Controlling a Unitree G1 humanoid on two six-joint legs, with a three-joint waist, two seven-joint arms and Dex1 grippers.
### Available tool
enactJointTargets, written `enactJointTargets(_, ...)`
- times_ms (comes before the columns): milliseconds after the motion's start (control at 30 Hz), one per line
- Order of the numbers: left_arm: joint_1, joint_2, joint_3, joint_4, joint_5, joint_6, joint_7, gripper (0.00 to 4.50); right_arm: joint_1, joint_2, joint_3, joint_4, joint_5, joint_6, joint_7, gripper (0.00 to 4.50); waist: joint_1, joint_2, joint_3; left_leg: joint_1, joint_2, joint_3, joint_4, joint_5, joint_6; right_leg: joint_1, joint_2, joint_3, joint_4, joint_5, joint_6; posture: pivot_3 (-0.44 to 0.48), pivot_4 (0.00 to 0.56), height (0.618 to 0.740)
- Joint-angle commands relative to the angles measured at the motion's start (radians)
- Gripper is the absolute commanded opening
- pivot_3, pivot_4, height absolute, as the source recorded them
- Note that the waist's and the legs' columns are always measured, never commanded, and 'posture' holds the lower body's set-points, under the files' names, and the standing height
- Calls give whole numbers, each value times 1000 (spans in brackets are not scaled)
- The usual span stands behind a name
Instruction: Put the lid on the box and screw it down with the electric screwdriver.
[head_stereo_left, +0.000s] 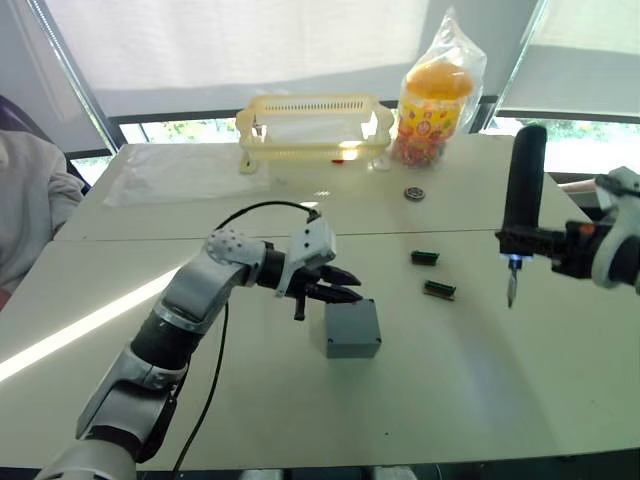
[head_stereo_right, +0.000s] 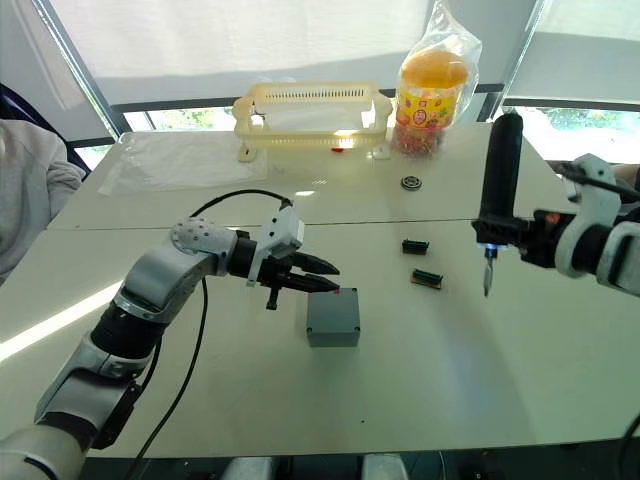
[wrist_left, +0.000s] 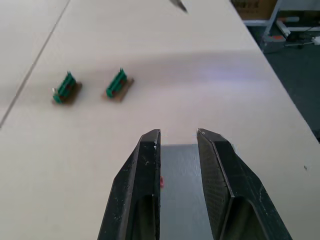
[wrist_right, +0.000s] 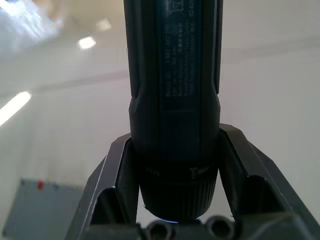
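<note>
So the small square grey plastic box (head_stereo_left: 352, 329) is sitting near the middle of the pale table (head_stereo_left: 480, 390) and its flat grey plastic lid (head_stereo_right: 333, 312) is already on top, with a tiny red part (head_stereo_right: 340, 291) poking out at the far edge. The left gripper (head_stereo_left: 345, 285) hangs just over the box's far left corner, its two black fingers (wrist_left: 145, 185) a little apart with nothing between them, the grey top showing through the gap in the left wrist view. Off to the right, well away from the box, the right gripper (wrist_right: 172, 150) is clamped on the black pen-like electric screwdriver (head_stereo_left: 522, 195), held upright above the table with the thin metal bit (head_stereo_left: 511, 288) pointing down and a small blue light at the tip. Two little green circuit pieces (head_stereo_left: 432, 274) lie between the box and the screwdriver. A yellow slotted plastic basket (head_stereo_left: 315, 125) and a clear bag of orange snacks (head_stereo_left: 437, 95) sit at the far edge
</note>
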Motion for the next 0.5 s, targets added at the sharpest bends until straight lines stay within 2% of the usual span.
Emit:
enactJointTargets(33,7,35,-11,-75,-14,-23,-33,1125,20,-88,-5,119,29,119,72,1779,-5,4,2,0,1,1,0,-1,1,-1,1,1,0,0,0,0,150,740)
enactJointTargets(133,14,36,-37,-95,4,-60,-32,1125,15,-146,90,196,-10,141,132,1779,-7,7,3,1,1,3,1,-1,1,-2,1,2,2,0,0,0,150,740)
enactJointTargets(267,23,10,-85,-111,23,-91,-12,1125,-91,-166,249,287,-70,141,192,1779,-7,7,4,3,1,3,3,0,0,0,2,3,2,0,-1,0,150,740)
enactJointTargets(367,35,-6,-116,-127,42,-104,4,1125,-173,-160,375,342,-171,141,238,1779,-5,7,4,3,1,3,5,0,-1,1,2,3,1,0,-6,0,150,740)
enactJointTargets(500,64,-10,-132,-146,57,-113,26,1125,-245,-162,522,366,-324,141,349,1779,-2,7,4,2,1,4,5,1,-1,1,2,4,0,1,-2,0,150,740)
